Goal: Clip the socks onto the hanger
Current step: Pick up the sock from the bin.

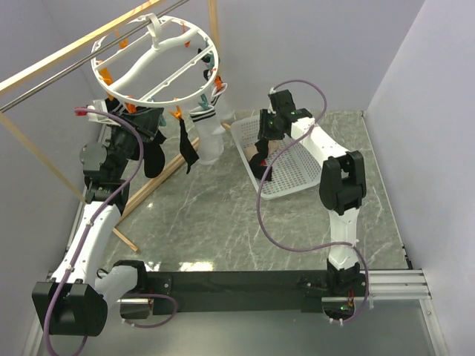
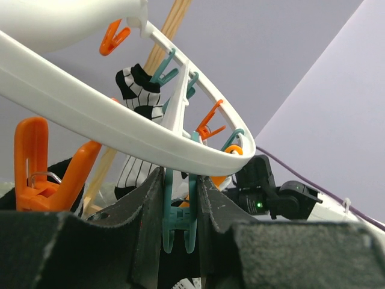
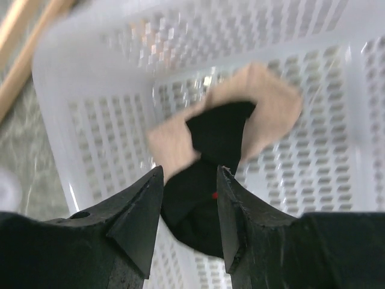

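The white ring hanger (image 1: pixel 111 81) hangs at the back left with orange and teal clips. Two black socks (image 1: pixel 154 152) and a white striped sock (image 1: pixel 205 122) hang from it. My left gripper (image 1: pixel 148 122) is raised under the ring (image 2: pixel 90 114) and is shut on a teal clip (image 2: pixel 178 217), squeezing it between its fingers. A striped sock (image 2: pixel 141 96) hangs behind. My right gripper (image 1: pixel 264 157) is over the white mesh basket (image 1: pixel 297 174) and is opening over a black sock (image 3: pixel 198 192), just above a beige sock (image 3: pixel 271 108).
A wooden rod and a metal rail (image 1: pixel 44 81) carry the hanger across the back left. Wooden sticks (image 1: pixel 159 182) lean on the marble table by the left arm. The basket wall (image 3: pixel 90 120) surrounds my right gripper (image 3: pixel 189 174). Grey walls close in both sides.
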